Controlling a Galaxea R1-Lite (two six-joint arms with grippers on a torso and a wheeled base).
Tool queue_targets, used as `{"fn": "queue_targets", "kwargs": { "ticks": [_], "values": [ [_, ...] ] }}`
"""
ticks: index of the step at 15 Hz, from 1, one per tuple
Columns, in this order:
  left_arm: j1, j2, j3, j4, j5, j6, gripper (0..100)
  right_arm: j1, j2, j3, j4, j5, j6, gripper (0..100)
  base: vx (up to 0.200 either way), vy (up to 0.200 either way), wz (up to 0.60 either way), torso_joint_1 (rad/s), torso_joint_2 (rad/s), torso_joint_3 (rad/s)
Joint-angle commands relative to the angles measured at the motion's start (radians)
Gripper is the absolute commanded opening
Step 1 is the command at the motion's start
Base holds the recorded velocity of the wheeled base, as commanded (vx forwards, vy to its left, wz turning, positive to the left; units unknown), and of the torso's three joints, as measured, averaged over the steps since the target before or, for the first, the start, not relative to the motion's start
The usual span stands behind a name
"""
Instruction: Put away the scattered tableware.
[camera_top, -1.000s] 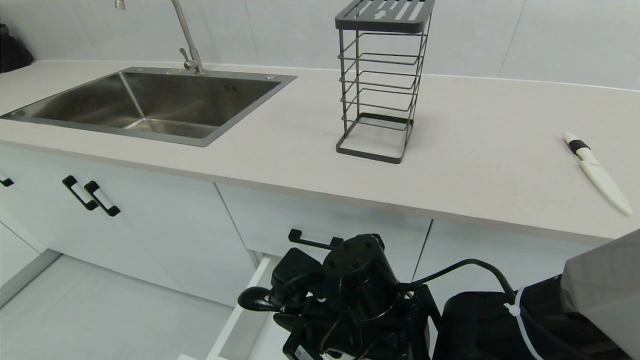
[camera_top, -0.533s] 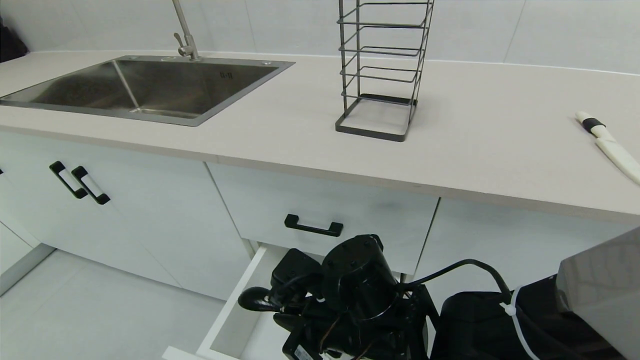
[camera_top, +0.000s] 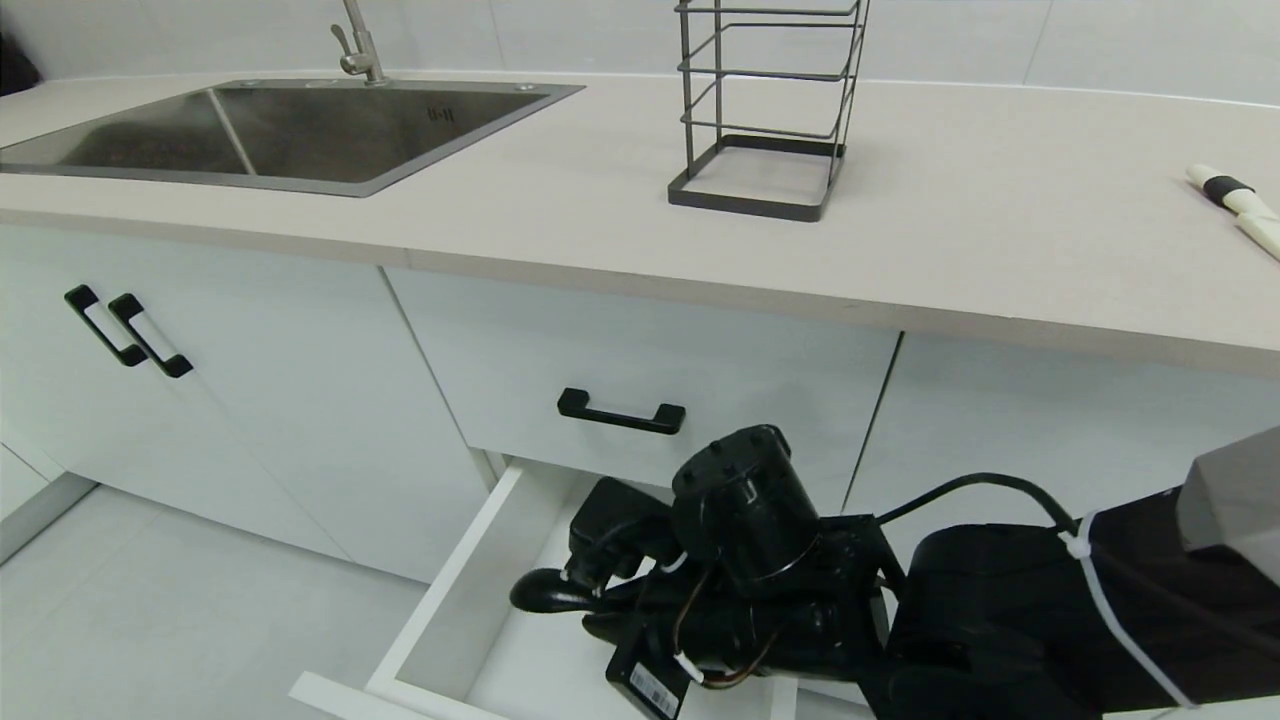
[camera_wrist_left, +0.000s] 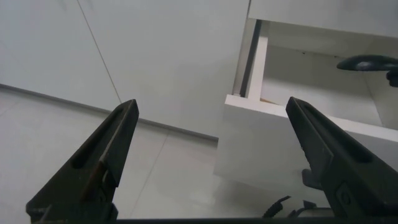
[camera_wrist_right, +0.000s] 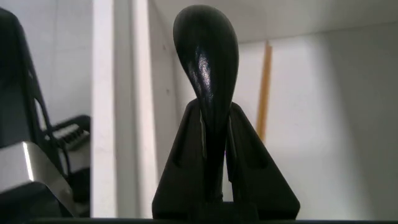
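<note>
My right gripper (camera_top: 603, 592) is shut on the handle of a black spoon (camera_top: 545, 592), whose bowl sticks out toward the left over the open white drawer (camera_top: 437, 610) under the counter. In the right wrist view the spoon (camera_wrist_right: 206, 62) stands up between the shut fingers (camera_wrist_right: 249, 155), above the drawer's pale floor. My left gripper (camera_wrist_left: 211, 118) hangs open and empty low beside the drawer's front corner (camera_wrist_left: 245, 106), and the spoon (camera_wrist_left: 368, 63) shows farther off. A white knife with a black band (camera_top: 1233, 198) lies on the counter at the far right.
A dark wire rack (camera_top: 765, 110) stands mid-counter and a steel sink (camera_top: 280, 125) lies at the back left. A closed drawer with a black handle (camera_top: 621, 412) sits above the open one. A thin wooden stick (camera_wrist_right: 265, 87) lies inside the drawer.
The head camera has tilted down, so the counter has slid up the picture and more of the open drawer shows. The right gripper still holds the spoon over the drawer.
</note>
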Motion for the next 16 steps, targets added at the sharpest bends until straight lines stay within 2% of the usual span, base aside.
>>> {"fn": "queue_targets", "kwargs": {
  "ticks": [1,4,13,16],
  "values": [
    [0.0,0.0,0.0,0.0,0.0,-0.001,100,-0.02,-0.028,-0.024,-0.016,-0.016,-0.001,0,0.0,0.0,0.0,0.0,0.0,0.0],
    [0.0,0.0,0.0,0.0,0.0,-0.001,100,-0.014,0.026,-0.034,-0.144,-0.096,-0.002,0,0.0,0.0,0.0,0.0,0.0,0.0],
    [0.0,0.0,0.0,0.0,0.0,-0.001,100,-0.009,0.175,-0.063,-0.209,-0.134,-0.002,0,0.0,0.0,0.0,0.0,0.0,0.0],
    [0.0,0.0,0.0,0.0,0.0,-0.001,100,-0.009,0.242,-0.133,-0.206,-0.136,0.001,0,0.0,0.0,0.0,0.0,0.0,0.0]
  ]
}}
